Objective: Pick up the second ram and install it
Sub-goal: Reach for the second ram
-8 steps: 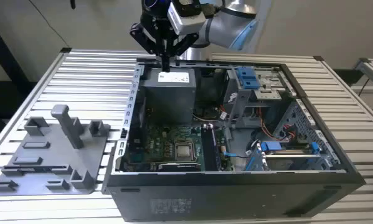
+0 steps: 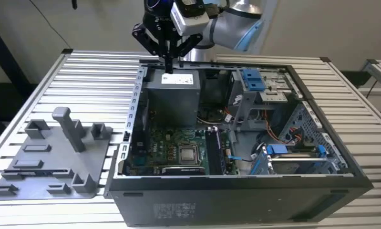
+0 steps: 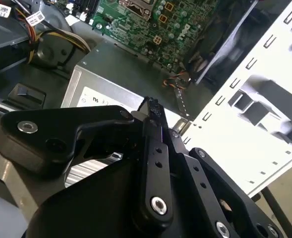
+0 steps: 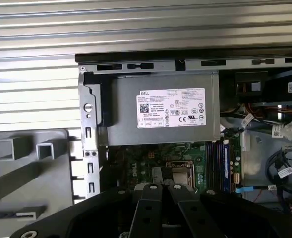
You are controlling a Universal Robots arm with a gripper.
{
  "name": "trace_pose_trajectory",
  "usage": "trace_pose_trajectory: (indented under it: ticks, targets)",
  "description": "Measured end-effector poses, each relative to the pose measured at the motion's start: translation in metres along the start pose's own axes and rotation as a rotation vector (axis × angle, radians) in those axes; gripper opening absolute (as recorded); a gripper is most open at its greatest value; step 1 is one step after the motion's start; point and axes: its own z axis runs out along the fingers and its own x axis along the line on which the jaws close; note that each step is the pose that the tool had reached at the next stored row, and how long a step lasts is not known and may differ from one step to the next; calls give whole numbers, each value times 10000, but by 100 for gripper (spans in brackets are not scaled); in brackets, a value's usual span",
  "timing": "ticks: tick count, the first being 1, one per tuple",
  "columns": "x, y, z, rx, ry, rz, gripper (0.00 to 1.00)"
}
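Slatted worktop [image 2: 82, 81]: tool [image 2: 169, 69] hangs shut and empty over the case [image 2: 241, 178]; the second ram [image 2: 41, 171], light and brittle, likely wants edge-gripping

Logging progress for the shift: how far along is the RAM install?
Done: nothing confirmable; the memory slots are too dark to count sticks. In hand: nothing; the gripper is shut and empty above the power supply. Left: picking and seating the second ram, as far as shows.

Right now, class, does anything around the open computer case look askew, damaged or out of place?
Nothing stands out: the computer case sits flat on the table; the gripper hangs shut above the power supply.
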Motion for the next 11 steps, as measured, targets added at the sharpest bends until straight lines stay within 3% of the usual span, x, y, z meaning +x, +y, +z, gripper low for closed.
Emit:
trace_pose_trajectory:
  ticks: [11]
  targets:
    - [78,-6,-1,-1,-1,-2,11]
